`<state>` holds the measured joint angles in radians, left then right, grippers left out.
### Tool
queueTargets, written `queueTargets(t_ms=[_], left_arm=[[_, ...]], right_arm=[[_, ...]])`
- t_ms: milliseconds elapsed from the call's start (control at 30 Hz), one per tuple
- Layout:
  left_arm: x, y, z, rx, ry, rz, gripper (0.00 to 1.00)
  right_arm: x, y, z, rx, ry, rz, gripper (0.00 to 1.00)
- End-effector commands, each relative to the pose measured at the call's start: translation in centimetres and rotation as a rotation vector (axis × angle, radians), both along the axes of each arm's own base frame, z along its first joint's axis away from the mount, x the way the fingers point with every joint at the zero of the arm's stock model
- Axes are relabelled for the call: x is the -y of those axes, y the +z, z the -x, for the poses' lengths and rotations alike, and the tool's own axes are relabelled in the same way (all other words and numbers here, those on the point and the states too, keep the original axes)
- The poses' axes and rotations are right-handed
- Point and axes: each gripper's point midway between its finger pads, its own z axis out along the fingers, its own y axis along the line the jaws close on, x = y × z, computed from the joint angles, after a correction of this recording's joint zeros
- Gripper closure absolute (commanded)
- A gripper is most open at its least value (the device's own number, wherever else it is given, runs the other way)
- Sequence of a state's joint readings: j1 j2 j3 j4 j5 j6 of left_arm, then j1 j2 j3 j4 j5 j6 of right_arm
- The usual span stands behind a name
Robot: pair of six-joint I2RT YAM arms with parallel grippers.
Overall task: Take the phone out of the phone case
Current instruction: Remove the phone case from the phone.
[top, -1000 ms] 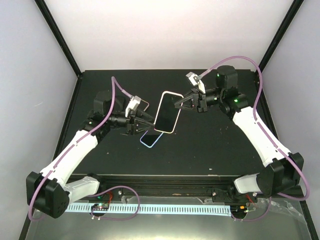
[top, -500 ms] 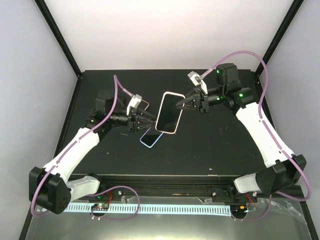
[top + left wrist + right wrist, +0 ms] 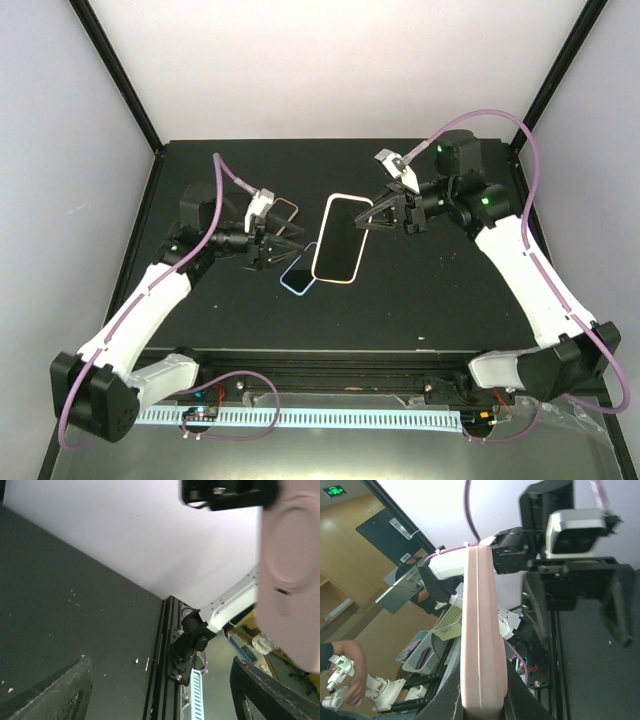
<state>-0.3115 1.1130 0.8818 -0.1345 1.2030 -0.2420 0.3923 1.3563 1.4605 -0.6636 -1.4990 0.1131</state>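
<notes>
Phone within pink phone case in grip of right end effector; left end effector wide.

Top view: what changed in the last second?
The left end effector drew back leftward off the cased phone, opening wider. The right end effector carried the phone slightly right. Its grip held, and the blue-edged item stayed put.

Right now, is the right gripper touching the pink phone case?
Touching. The right wrist view shows the right gripper clamped shut on the edge of the pink phone case.
</notes>
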Motion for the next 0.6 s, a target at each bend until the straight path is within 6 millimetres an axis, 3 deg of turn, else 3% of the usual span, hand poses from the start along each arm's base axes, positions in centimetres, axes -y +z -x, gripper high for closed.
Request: queueTargets(t_ms=[0,200,300,567], left_arm=[[-0.7,3.7,3.7,0.112,-0.075,0.053,0.20],[-0.6,5.0,5.4,0.132,-0.071,0.065,0.07],[-0.4,5.1,5.0,0.117,-0.041,0.059,0.01],[0.1,5.5,4.1,0.094,-0.009,0.058,0.02]], right_arm=[[0.5,2.4,1.1,0.053,-0.011,-0.044,0.99],[0.4,2.3,0.6,0.030,-0.031,-0.035,0.99],[0.3,2.4,0.5,0.030,-0.038,-0.034,0.99],[0.1,2.0,0.0,0.021,-0.056,-0.027,0.99]])
